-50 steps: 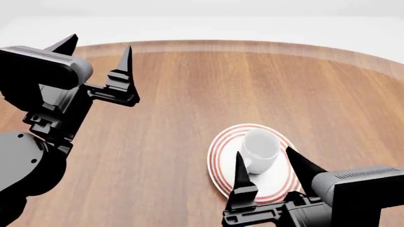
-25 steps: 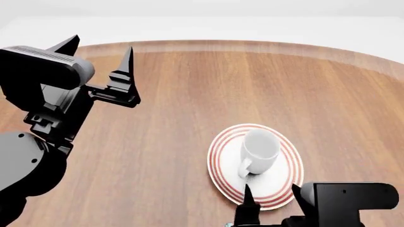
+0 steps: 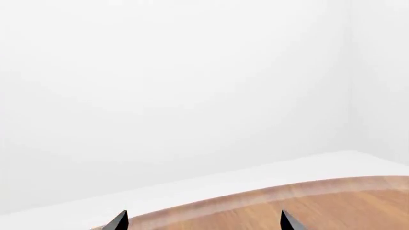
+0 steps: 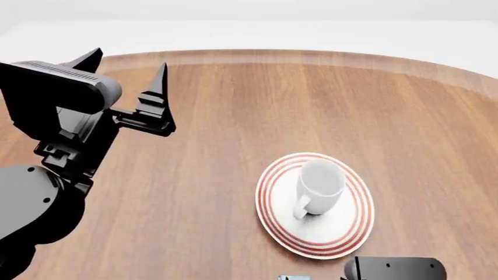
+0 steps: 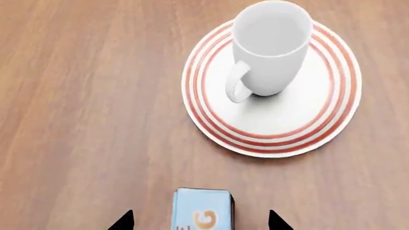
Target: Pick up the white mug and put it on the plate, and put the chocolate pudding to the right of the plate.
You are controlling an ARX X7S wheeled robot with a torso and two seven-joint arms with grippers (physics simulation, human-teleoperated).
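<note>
Left pincer [image 4: 125, 79] raised, fingers spread; right pincer [image 5: 199, 221] fingers spread, pointing down.

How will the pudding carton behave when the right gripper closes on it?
The chocolate pudding looks like a small flat-sided box, so it probably won't roll. Likely light and may slide on the smooth table. Thin walls could dent under a hard squeeze.

One mug [image 4: 318, 185], one plate [image 4: 342, 233], one pudding carton [image 5: 203, 210], one wooden surface [image 4: 257, 111], two robot hands, left [image 4: 125, 79] and right [image 5: 199, 221].
</note>
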